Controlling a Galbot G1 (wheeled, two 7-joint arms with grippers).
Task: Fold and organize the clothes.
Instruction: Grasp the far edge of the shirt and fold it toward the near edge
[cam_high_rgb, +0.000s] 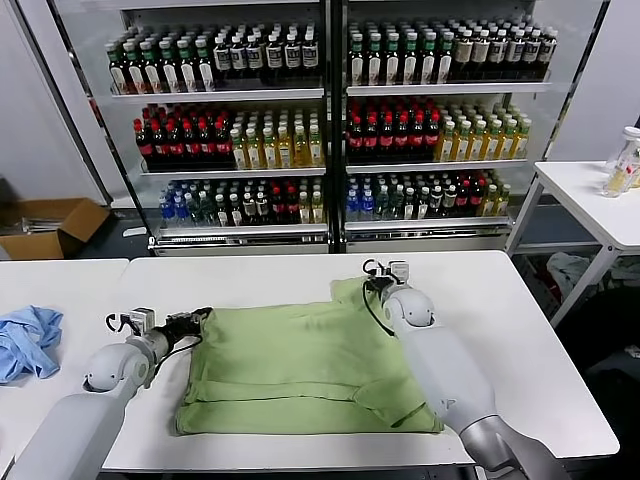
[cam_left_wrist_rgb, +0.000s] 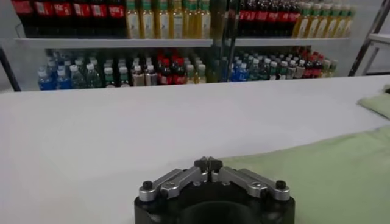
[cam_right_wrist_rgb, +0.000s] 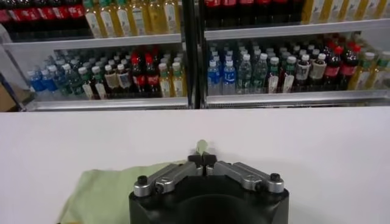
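Pinching the soft, creased green shirt (cam_high_rgb: 300, 365), both metal tools, left (cam_high_rgb: 200, 318) and right (cam_high_rgb: 372, 283), are closed.

Bottle-stocked shelves (cam_high_rgb: 330, 130) — white tables (cam_high_rgb: 560, 330)

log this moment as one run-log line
left gripper shut on shirt far-left corner | right gripper shut on far-right corner

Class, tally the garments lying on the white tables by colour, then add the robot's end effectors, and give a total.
Light green polo shirt: 1
Light blue garment: 1
End effectors, left end effector and right end effector, both shut at the shirt's far corners: 2
Total: 4
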